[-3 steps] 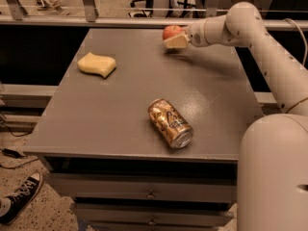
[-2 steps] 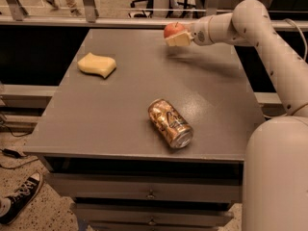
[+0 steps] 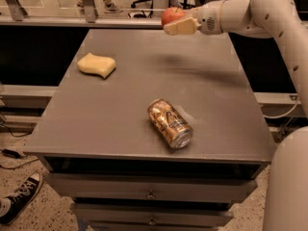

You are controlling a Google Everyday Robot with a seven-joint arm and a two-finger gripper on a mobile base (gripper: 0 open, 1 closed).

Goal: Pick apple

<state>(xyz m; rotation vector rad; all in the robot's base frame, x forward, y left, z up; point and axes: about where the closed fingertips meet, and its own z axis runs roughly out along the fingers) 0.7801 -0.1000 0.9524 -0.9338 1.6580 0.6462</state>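
Observation:
The red-orange apple is held in my gripper above the far edge of the grey table. The gripper's beige fingers are shut around the apple, one below and in front of it. The apple is lifted off the tabletop and casts a faint shadow further in on the table. My white arm reaches in from the right.
A yellow wavy sponge lies at the table's far left. A gold drink can lies on its side near the front middle. A railing and chair legs stand behind the table. A sneaker is on the floor at lower left.
My gripper has lifted the apple higher above the table's far edge. The sponge and can have not moved.

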